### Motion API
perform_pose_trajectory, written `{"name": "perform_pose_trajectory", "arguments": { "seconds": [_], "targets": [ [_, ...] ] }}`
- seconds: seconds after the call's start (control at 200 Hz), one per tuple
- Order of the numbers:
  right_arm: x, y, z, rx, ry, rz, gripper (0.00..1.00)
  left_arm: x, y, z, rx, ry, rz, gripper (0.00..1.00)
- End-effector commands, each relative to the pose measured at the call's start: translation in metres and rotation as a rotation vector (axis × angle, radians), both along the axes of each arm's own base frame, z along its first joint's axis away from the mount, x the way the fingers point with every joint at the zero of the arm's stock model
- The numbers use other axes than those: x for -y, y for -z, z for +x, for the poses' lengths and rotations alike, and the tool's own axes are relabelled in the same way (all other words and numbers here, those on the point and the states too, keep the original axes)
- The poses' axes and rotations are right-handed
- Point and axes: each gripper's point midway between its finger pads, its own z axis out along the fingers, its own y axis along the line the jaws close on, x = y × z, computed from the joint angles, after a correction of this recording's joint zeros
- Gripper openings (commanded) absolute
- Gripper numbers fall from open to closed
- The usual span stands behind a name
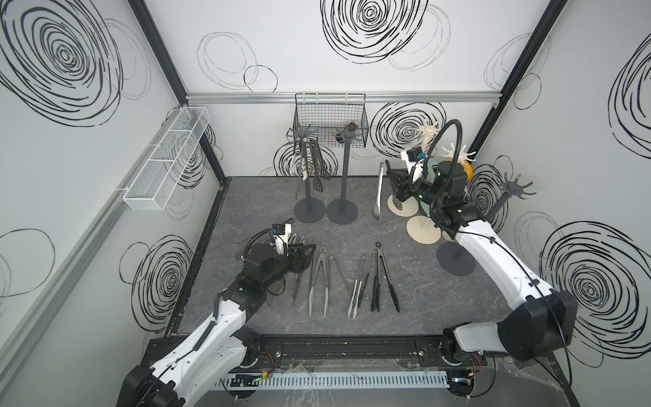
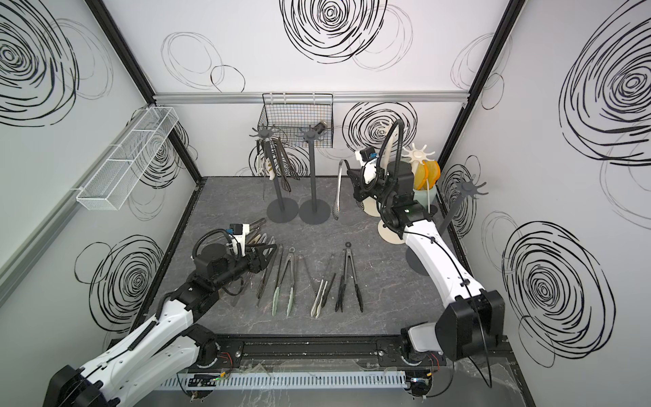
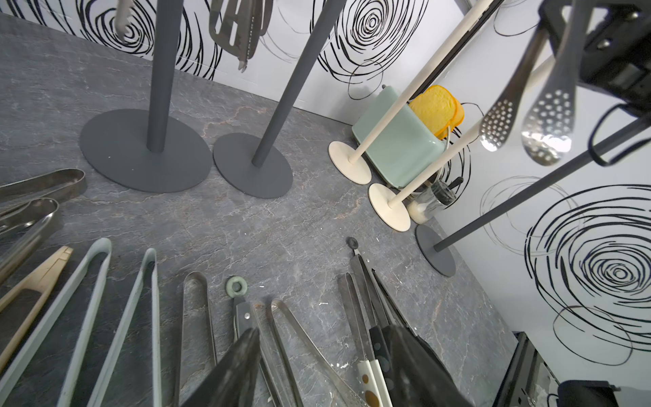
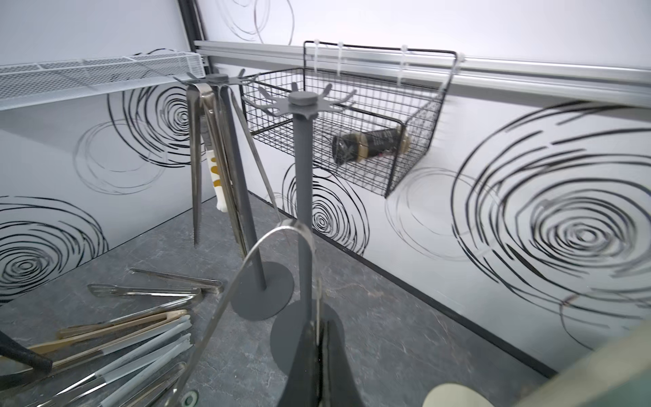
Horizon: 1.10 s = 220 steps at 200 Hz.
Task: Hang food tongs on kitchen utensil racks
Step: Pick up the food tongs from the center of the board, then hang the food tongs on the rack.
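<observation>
Several food tongs lie in a row on the dark table, among them a green-tipped pair point(image 1: 318, 282), a black-tipped pair point(image 1: 382, 278) and a white-tipped pair point(image 3: 368, 373). My left gripper point(image 1: 306, 252) point(image 3: 327, 366) hovers open just above their hinge ends, holding nothing. My right gripper point(image 1: 394, 176) point(image 4: 318, 338) is raised at the back right, shut on one arm of steel food tongs point(image 1: 378, 190) point(image 4: 281, 229) that hang with perforated tips point(image 3: 547, 127) downward. The left dark grey utensil rack point(image 1: 306, 134) carries several tongs. The dark grey rack point(image 1: 347, 135) beside it has bare hooks.
Two cream racks point(image 1: 458, 153) and one more dark grey rack point(image 1: 518, 186) stand by the right wall. A black wire basket point(image 1: 331, 116) holding a dark bottle hangs on the back wall. A white mesh tray point(image 1: 169, 155) hangs left. A green toaster point(image 3: 401, 141) sits in the back right corner.
</observation>
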Motion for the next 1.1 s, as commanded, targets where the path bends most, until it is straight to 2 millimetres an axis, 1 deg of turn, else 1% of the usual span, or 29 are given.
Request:
{"name": "perform_pose_trajectory", "arguments": {
  "seconds": [0.0, 0.075, 0.22, 0.335, 0.425, 0.525, 0.635, 0.821, 1.001, 1.096],
  "targets": [
    [-0.019, -0.036, 0.006, 0.137, -0.14, 0.008, 0.0, 0.0, -0.015, 0.003, 0.082, -0.012, -0.012, 0.63],
    [-0.023, -0.042, 0.021, 0.145, -0.16, 0.015, 0.0, 0.001, -0.016, 0.002, 0.087, -0.011, -0.01, 0.63],
    [-0.029, -0.047, 0.047, 0.146, -0.182, 0.022, 0.0, 0.002, -0.018, 0.002, 0.098, -0.011, -0.004, 0.63],
    [-0.038, -0.049, 0.061, 0.134, -0.212, 0.039, 0.0, 0.0, -0.017, 0.003, 0.097, -0.024, 0.003, 0.63],
    [-0.041, -0.052, 0.07, 0.133, -0.219, 0.055, 0.0, 0.0, -0.016, 0.005, 0.092, -0.028, 0.007, 0.63],
    [-0.044, -0.05, 0.081, 0.122, -0.22, 0.065, 0.0, 0.0, -0.015, 0.006, 0.088, -0.027, 0.008, 0.63],
    [-0.049, -0.047, 0.09, 0.105, -0.235, 0.073, 0.0, 0.001, -0.014, 0.006, 0.086, -0.025, 0.011, 0.63],
    [-0.06, -0.04, 0.098, 0.081, -0.251, 0.084, 0.0, 0.002, -0.014, 0.007, 0.088, -0.023, 0.01, 0.63],
    [-0.071, -0.026, 0.106, 0.049, -0.266, 0.088, 0.0, 0.003, -0.014, 0.007, 0.087, -0.019, 0.013, 0.63],
    [-0.077, -0.017, 0.107, 0.031, -0.273, 0.087, 0.0, 0.002, -0.014, 0.007, 0.087, -0.021, 0.015, 0.63]
  ]
}}
